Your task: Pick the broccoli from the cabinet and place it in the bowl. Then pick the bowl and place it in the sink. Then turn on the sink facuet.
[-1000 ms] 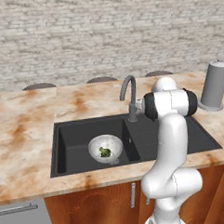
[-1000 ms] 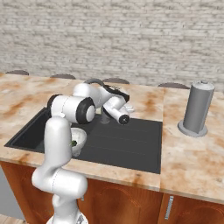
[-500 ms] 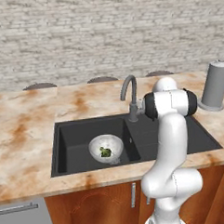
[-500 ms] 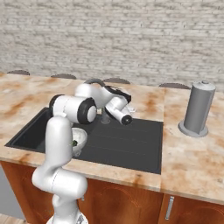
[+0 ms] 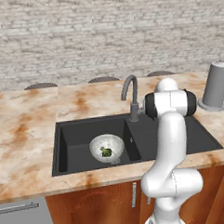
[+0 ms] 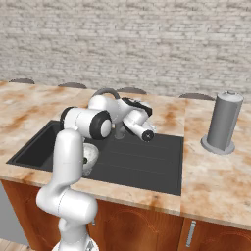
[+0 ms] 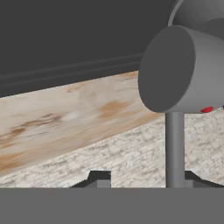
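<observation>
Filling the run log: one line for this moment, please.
stage: faucet | broccoli in bowl | bowl in sink | pincer at sink facuet, grip unclear

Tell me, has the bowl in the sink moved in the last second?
No. The bowl with the broccoli sits in the same spot in the left basin of the sink, left of the faucet.

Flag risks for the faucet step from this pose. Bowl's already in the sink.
1. The gripper sits very close to the sink faucet; in the hand view its lever stem lies between the fingertips, off-centre, so a push could slip off.
2. The arm leans low over the sink; a wide swing might clip the spout.
3. The bowl holding the broccoli sits beside the spout, so water may miss it or splash.
</observation>
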